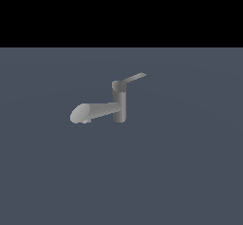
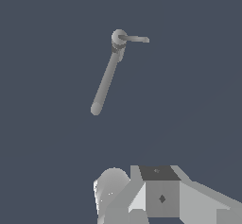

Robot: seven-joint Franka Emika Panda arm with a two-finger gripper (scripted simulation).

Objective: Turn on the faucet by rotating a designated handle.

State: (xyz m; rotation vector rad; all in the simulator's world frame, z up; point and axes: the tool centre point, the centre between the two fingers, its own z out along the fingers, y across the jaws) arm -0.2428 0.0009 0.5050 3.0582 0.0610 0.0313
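The small grey faucet [image 1: 119, 106] stands upright on the flat blue-grey floor in the exterior view. Its thick rounded spout [image 1: 90, 112] points toward the exterior view's left. The thin light-grey handle [image 1: 135, 78] projects from the darker cap [image 1: 117, 84] toward the exterior view's right and slightly upward. In the wrist view I see the faucet [image 2: 117, 46] from above, with the handle [image 2: 136, 39] a slim bar off the cap and the spout [image 2: 105, 82] a long bar. No gripper fingers show in either view, and the faucet is far from the camera.
Grey blocky parts of the arm [image 2: 160, 197] fill the near edge of the wrist view. The blue-grey floor [image 1: 180, 172] spreads around the faucet, with a black band beyond its far edge.
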